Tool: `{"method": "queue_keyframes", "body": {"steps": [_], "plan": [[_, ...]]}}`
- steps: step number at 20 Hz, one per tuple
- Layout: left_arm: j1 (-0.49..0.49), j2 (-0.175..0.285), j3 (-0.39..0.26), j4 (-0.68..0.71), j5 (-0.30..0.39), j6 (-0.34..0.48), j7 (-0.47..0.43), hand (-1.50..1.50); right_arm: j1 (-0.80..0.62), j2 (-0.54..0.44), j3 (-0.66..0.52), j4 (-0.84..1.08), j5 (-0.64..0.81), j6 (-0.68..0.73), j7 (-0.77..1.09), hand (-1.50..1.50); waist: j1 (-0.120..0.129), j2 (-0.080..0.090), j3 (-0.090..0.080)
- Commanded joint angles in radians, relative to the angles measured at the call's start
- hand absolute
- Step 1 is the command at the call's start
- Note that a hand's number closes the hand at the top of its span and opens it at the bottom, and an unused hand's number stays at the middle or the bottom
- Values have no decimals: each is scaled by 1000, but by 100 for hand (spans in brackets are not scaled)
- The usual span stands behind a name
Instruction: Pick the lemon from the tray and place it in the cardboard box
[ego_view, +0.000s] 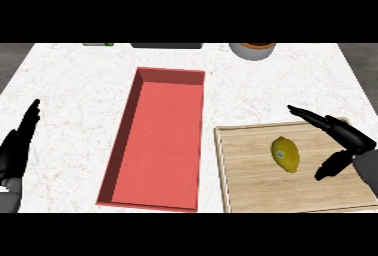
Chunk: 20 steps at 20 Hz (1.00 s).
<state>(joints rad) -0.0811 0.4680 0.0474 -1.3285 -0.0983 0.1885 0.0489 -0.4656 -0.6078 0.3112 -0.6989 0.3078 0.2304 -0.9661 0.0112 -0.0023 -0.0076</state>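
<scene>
Right hand (353, 141) hangs over the right part of the tray (255, 187), released: fingers (319, 120) stretched toward the upper left, thumb (328, 167) angled down and left, nothing held between them. The forearm comes in from the lower right corner of the view, and the open span of the hand faces left. The lemon (286, 154) lies on the tray's wood just beside that span, apart from both fingers and thumb, with its long axis running roughly up and down the view. We judge the first risk to be here: the fruit is rounded and tapers at both ends, so a close that lands off-centre or touches one tip first could roll or spin it across the flat wood, out of reach. We judge the second risk to be in the carry. The cardboard box (159, 145) lies left of the tray, its right wall near the tray's raised rim, and a low pass could clip either edge. The box is long but narrow, so a release off to one side may land on the bench (77, 90). Left hand (18, 145) rests open at the view's left edge, fingers up, well apart from the box.
</scene>
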Motion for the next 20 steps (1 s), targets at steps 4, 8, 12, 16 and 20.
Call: {"method": "queue_keyframes", "body": {"steps": [4,8,12,16,20], "plan": [[10,-25,12,-22,-31,-3,15,0,17,36,-6,-49,42,42,-29,-150,-9,1,8],[36,11,51,-71,4,-55,27,0,21,41,-19,-10,38,48,-72,-150,-4,2,8],[-42,-17,55,74,-26,-30,-29,0,18,33,-7,-52,28,99,-96,-150,-12,4,7],[-10,-41,7,-96,-61,-6,103,0,70,27,-13,-157,-17,106,-89,-150,-13,-2,8],[-14,-47,49,9,-49,-21,6,0,150,-23,-5,-254,-18,111,-108,-150,-20,1,7]]}}
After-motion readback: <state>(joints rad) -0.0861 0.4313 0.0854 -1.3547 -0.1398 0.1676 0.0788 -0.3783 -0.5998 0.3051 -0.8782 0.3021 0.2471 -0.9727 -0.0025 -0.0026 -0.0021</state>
